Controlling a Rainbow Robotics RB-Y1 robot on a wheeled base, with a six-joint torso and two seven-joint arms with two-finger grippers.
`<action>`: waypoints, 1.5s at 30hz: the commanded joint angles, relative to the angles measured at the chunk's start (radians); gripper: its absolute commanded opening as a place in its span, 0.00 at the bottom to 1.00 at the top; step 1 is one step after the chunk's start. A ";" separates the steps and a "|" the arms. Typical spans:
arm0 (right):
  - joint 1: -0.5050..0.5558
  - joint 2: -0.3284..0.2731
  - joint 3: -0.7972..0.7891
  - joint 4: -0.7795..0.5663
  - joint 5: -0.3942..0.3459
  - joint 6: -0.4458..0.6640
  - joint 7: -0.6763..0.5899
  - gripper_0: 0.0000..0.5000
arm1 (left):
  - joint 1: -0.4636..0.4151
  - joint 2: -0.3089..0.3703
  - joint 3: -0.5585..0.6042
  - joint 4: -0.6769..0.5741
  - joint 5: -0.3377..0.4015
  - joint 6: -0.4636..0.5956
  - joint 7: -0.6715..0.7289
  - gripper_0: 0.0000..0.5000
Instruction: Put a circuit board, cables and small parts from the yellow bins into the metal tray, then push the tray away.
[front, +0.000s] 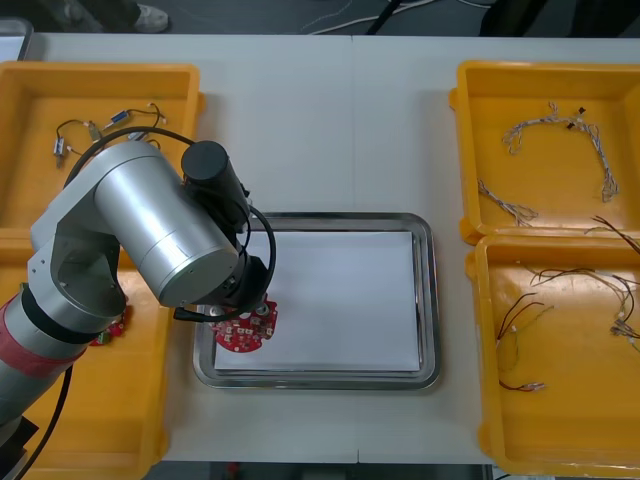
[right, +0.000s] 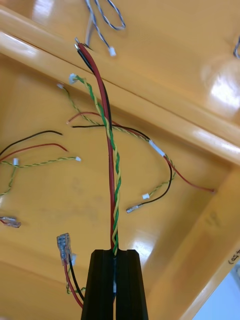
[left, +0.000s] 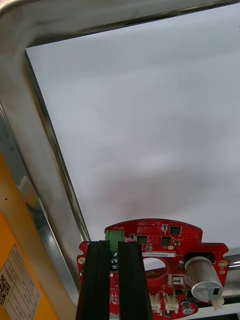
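My left gripper (front: 228, 316) hangs over the near left corner of the metal tray (front: 430, 300), mostly hidden under its own arm. It is shut on a round red circuit board (front: 246, 329). In the left wrist view the gripper (left: 115, 250) pinches the board (left: 165, 255) at its green connector, just above the tray's white inside by the rim (left: 30, 150). My right gripper (right: 116, 252) is shut on a cable (right: 109, 150) of red, black and twisted green-yellow strands, which hangs away from the fingers over an orange bin floor (right: 60, 200).
Two yellow bins stand at the right, the far one (front: 470, 150) with pale twisted cables, the near one (front: 485, 350) with thin red and black cables. The far left bin (front: 30, 120) holds small parts with short wires. Another red board (front: 110, 330) lies in the near left bin.
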 joint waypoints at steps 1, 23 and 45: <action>-0.059 -0.022 0.024 -0.049 -0.070 0.025 0.074 0.00 | -0.022 -0.007 -0.038 -0.005 -0.038 -0.033 0.018 0.00; -0.220 -0.021 0.176 -0.062 -0.162 0.081 0.367 0.00 | 0.041 0.030 -0.090 0.011 -0.089 -0.106 0.012 0.00; -0.219 0.074 0.200 -0.075 -0.119 0.081 0.325 0.00 | 0.096 0.050 -0.101 0.010 -0.129 -0.149 0.006 0.00</action>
